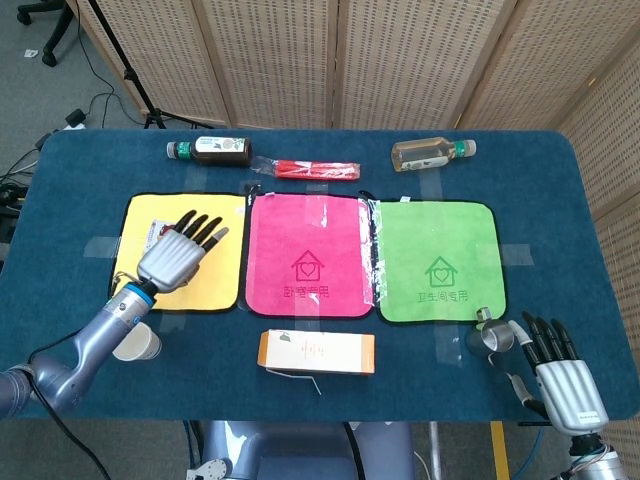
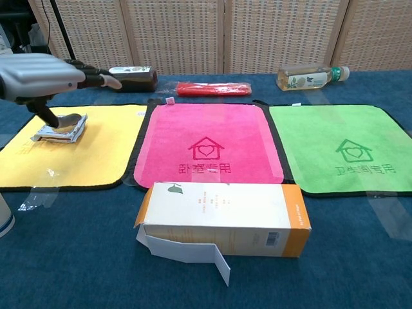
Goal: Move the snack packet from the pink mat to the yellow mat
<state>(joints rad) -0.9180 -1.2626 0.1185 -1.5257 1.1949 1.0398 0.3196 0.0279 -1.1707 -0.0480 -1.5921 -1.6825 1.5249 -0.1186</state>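
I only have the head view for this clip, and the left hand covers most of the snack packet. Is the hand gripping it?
Observer: No. In the chest view the snack packet lies flat on the yellow mat. The left hand is above it with its fingers stretched out level, not wrapped around it.
Operator: Any contact at all?
Observer: Only the thumb reaches down toward the packet's top. I cannot tell whether its tip touches.
Operator: Is the packet fully on the mat?
Observer: Yes, the whole packet sits inside the mat's black border, toward the far edge.
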